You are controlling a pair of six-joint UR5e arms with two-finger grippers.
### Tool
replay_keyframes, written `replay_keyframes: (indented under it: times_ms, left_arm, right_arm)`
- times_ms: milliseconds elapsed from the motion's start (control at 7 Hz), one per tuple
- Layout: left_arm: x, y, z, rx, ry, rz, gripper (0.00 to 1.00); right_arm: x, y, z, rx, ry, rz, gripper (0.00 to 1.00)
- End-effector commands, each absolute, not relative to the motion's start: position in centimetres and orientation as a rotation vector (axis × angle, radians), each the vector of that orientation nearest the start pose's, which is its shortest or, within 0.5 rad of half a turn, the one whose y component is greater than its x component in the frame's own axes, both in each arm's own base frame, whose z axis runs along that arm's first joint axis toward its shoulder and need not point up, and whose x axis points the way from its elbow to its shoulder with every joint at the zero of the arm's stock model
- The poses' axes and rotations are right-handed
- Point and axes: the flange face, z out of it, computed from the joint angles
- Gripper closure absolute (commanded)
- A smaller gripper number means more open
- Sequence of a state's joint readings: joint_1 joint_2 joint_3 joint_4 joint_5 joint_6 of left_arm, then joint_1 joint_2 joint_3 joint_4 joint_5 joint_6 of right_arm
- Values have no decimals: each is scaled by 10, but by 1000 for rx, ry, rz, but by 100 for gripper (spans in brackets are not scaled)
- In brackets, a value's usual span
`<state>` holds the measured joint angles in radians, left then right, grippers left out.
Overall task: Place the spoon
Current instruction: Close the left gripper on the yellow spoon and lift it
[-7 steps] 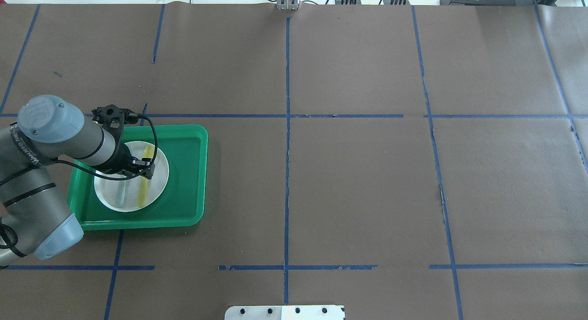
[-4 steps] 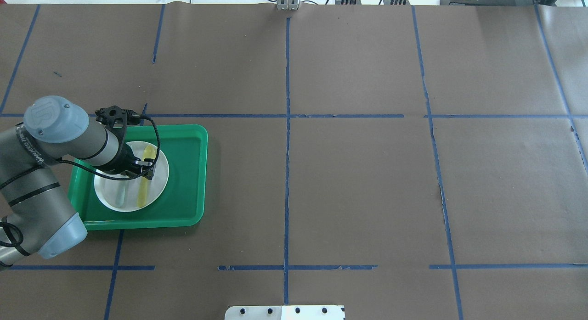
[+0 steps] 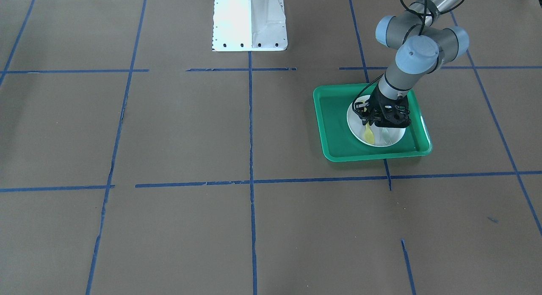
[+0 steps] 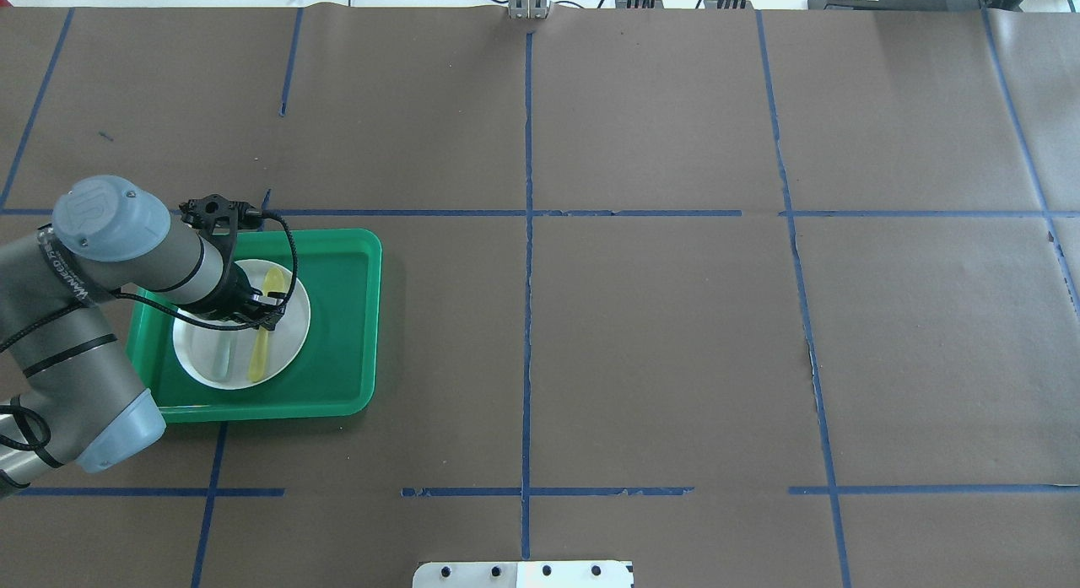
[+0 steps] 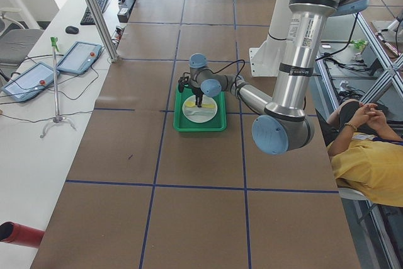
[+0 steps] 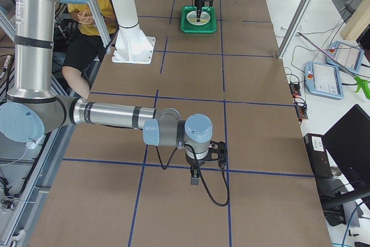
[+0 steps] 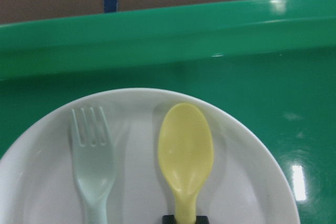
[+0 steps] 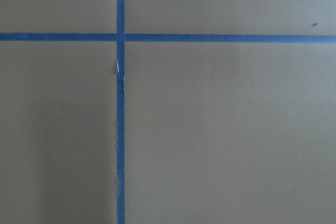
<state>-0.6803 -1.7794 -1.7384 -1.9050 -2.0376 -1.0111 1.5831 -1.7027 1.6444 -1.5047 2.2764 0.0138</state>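
The green tray (image 4: pixel 337 318), at the left of the overhead view, carries a white plate (image 4: pixel 291 335). The left gripper (image 4: pixel 268 311) clamps the handle of the spoon (image 7: pixel 186 156), which lies on the plate beside a fork (image 7: pixel 93 166). For the right gripper (image 6: pixel 195 174), the finger state cannot be told.

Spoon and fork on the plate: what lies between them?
Only bare white plate separates spoon and fork, seen in the left wrist view.

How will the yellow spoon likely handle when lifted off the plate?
The spoon looks like thin moulded plastic, so probably light and fairly stiff. Its flat handle may pivot in a narrow pinch. On the smooth plate it would likely slide.
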Motion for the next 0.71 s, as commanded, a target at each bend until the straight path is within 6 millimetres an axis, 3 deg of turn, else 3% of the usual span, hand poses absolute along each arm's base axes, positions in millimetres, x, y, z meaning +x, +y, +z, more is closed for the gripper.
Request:
replay_keyframes:
  times_ms: [0,143,429,571]
  left_arm:
    - [381,-440,416,73,852,41,100]
    - [369,-451,403,88,851,7,100]
    - [389,-466,363,46,845,-79,100]
    - [408,-468,356,21,844,-105,100]
  right_arm:
    - [74,-435,682,7,-706,22,0]
    - [74,-435,682,7,-706,22,0]
    - [74,-435,682,7,-706,22,0]
    - [74,-435,682,7,-706,22,0]
